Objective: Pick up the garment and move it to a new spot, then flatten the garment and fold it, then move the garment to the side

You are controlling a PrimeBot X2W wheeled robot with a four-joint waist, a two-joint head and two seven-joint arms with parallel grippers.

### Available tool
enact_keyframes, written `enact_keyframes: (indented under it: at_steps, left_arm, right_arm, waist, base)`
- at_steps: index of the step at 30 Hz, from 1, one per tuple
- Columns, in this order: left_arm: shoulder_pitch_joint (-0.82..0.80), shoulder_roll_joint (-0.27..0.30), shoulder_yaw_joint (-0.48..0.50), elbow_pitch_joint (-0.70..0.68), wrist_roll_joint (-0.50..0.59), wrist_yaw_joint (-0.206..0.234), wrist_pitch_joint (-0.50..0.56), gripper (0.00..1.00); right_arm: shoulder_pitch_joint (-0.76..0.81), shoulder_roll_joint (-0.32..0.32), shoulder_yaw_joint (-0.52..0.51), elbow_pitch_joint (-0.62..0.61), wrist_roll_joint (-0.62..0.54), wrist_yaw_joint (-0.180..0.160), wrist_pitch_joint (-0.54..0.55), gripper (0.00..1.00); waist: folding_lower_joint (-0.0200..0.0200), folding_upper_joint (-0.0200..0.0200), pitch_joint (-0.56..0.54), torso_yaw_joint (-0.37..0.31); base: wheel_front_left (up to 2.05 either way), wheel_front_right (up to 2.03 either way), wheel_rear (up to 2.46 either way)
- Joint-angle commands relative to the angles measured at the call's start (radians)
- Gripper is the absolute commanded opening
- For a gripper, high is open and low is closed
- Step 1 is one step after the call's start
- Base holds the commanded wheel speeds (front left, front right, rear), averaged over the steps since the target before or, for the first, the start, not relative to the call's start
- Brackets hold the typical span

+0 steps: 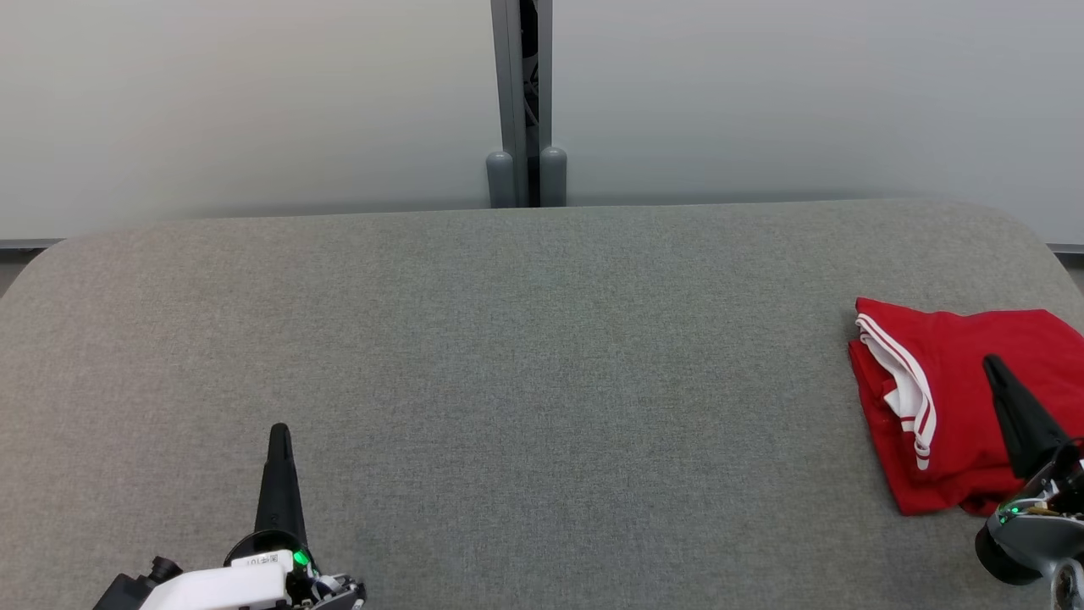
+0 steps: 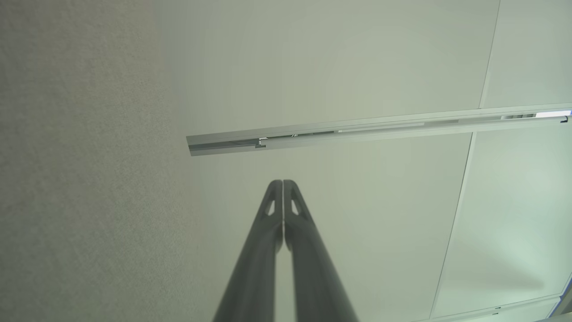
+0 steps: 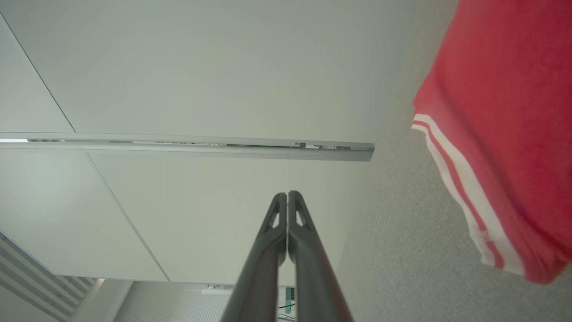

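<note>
at the lower left the left gripper (image 1: 279, 436) rests low over the grey table (image 1: 542, 339), its fingers pressed together on nothing. far to the right, near the table's edge, lies the red garment (image 1: 940, 398) with white stripes, folded into a compact packet. the right gripper (image 1: 992, 366) sits over its near corner, fingers pressed together and pinching no cloth. the move to the side looks all but done. to finish well, lift the right arm straight up so the fingertips don't snag the top layer, and leave the fold undisturbed.
</note>
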Motion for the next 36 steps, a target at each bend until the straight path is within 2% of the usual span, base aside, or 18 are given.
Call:
enact_keyframes:
  at_steps: [1, 36]
  left_arm:
    - [0.004, 0.001, 0.003, -0.001, 0.000, -0.006, -0.003, 0.00]
    - [0.004, 0.001, 0.003, -0.001, 0.000, -0.006, -0.004, 0.00]
  right_arm:
    - [-0.009, -0.002, -0.006, 0.005, -0.006, 0.001, 0.007, 0.00]
    - [-0.013, 0.006, -0.015, 0.005, -0.016, 0.001, 0.014, 0.00]
  waist:
    - [-0.0001, 0.0000, 0.000, 0.000]
    - [-0.0001, 0.0000, 0.000, 0.000]
  base:
    - [0.00, 0.00, 0.00]
    - [0.00, 0.00, 0.00]
